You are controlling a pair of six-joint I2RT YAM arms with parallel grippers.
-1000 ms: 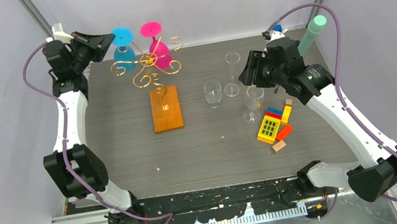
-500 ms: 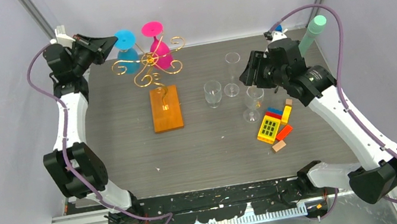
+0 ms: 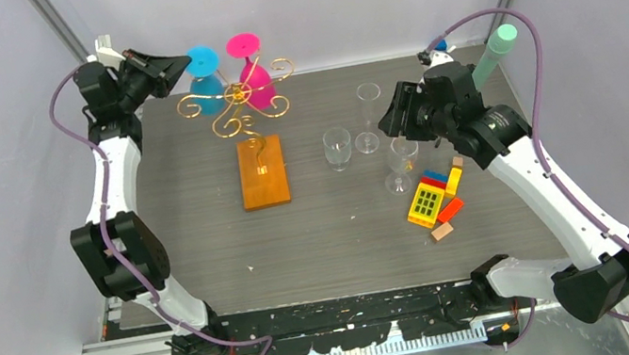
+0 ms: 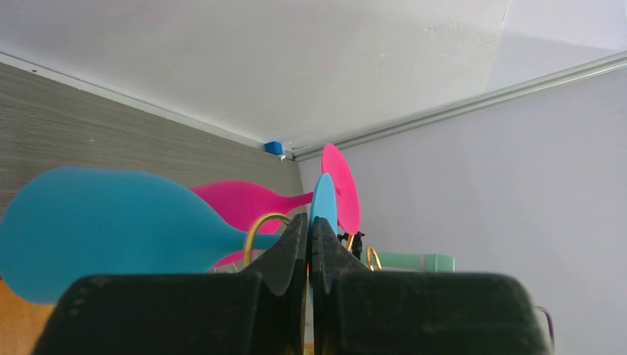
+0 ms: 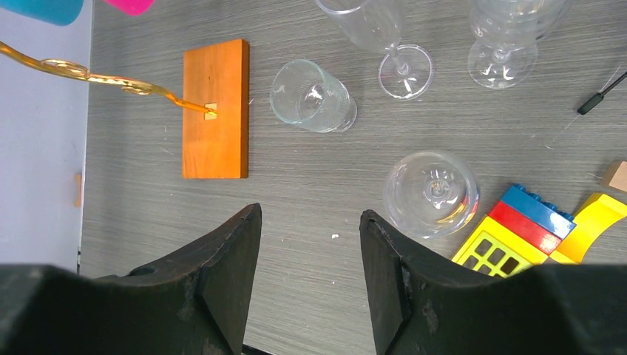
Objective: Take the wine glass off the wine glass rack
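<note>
Left end effector (image 4: 308, 220) had kept its height, clenched on the blue wine glass (image 4: 111, 222) foot to unhook it; right end effector (image 5: 310, 212) stayed released.

Top cam: high behind arm bases, looking down on whole grey wood-grain table (image 3: 329, 232). L wrist: close, level, at blue plastic wine glass (image 4: 111, 222). R wrist: downward; shares orange-brown wooden rack base (image 5: 214, 111) w/ top.

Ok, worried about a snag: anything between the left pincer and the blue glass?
Nothing visible. The left pincer is shut on the blue glass at its foot; the pink glass hangs beyond it.
</note>
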